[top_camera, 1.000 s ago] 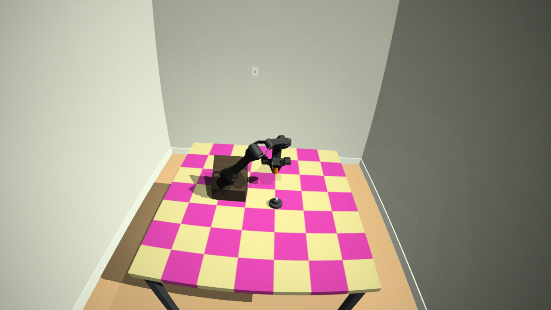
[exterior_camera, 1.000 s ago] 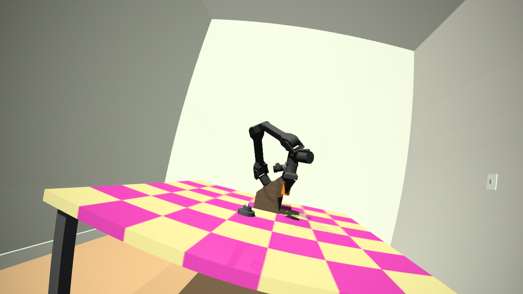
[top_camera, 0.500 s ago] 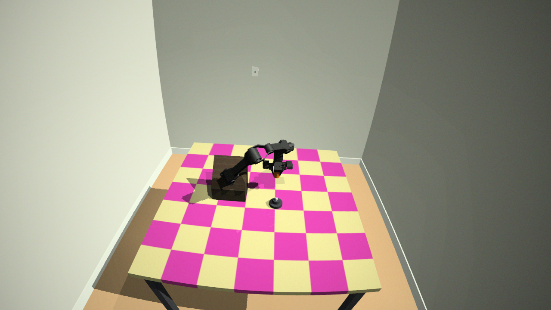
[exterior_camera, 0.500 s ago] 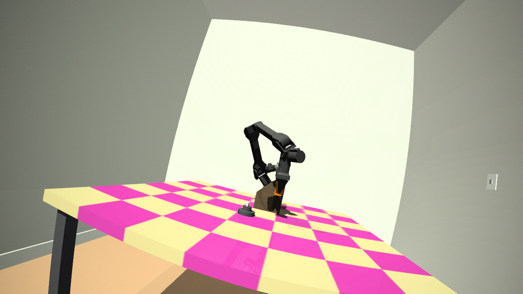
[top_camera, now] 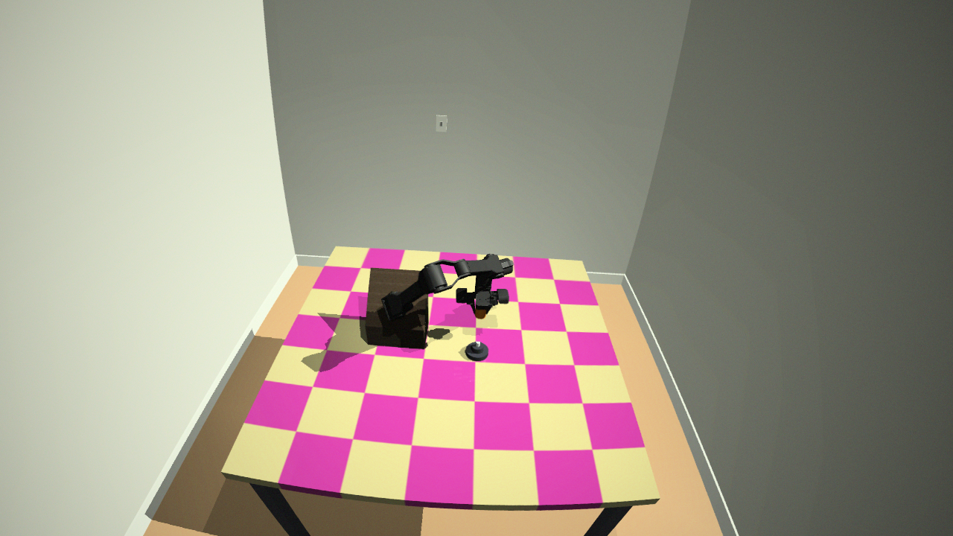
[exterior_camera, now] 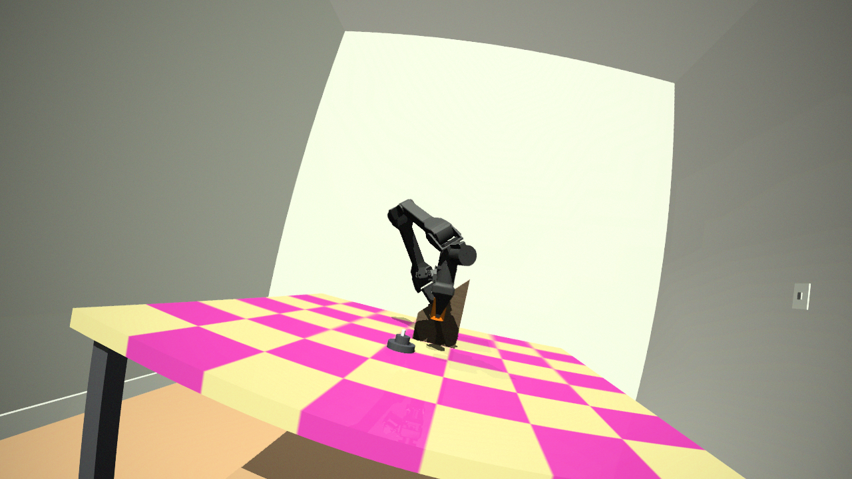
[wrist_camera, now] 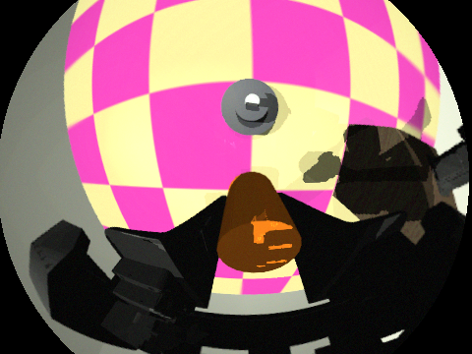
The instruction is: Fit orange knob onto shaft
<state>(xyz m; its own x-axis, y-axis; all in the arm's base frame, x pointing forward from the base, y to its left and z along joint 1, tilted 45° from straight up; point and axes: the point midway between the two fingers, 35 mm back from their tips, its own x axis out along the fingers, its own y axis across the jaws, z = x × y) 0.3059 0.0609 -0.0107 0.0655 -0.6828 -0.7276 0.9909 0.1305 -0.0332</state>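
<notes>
1. Dark wooden block [top_camera: 400, 334] [exterior_camera: 461, 303] [wrist_camera: 383, 182], toward the checkered desk's [top_camera: 503, 424] [exterior_camera: 238, 381] [wrist_camera: 197, 49] left edge from above.
2. Round dark-grey pedestal [top_camera: 476, 356] [exterior_camera: 401, 347] [wrist_camera: 233, 105], midway between side edges, its silver D-shaped shaft [top_camera: 477, 344] [exterior_camera: 403, 332] [wrist_camera: 252, 99] bare.
3. Black gripper [top_camera: 480, 312] [exterior_camera: 438, 313] [wrist_camera: 252, 199], farther toward the far edge, clenching the tapered orange knob [top_camera: 480, 314] [exterior_camera: 436, 319] [wrist_camera: 252, 197] aloft. This looks like the carry; next, centre it over the shaft and match flats before lowering.

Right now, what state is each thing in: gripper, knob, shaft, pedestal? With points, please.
Gripper [top_camera: 480, 310] [exterior_camera: 438, 314] [wrist_camera: 252, 199]: shut on the knob.
Knob [top_camera: 479, 313] [exterior_camera: 437, 318] [wrist_camera: 258, 216]: held above the table, off the shaft.
Shaft [top_camera: 477, 344] [exterior_camera: 403, 332] [wrist_camera: 252, 99]: bare, pointing up.
Pedestal [top_camera: 476, 353] [exterior_camera: 401, 346] [wrist_camera: 233, 105]: upright on the table [top_camera: 443, 426] [exterior_camera: 381, 381] [wrist_camera: 197, 143].
</notes>
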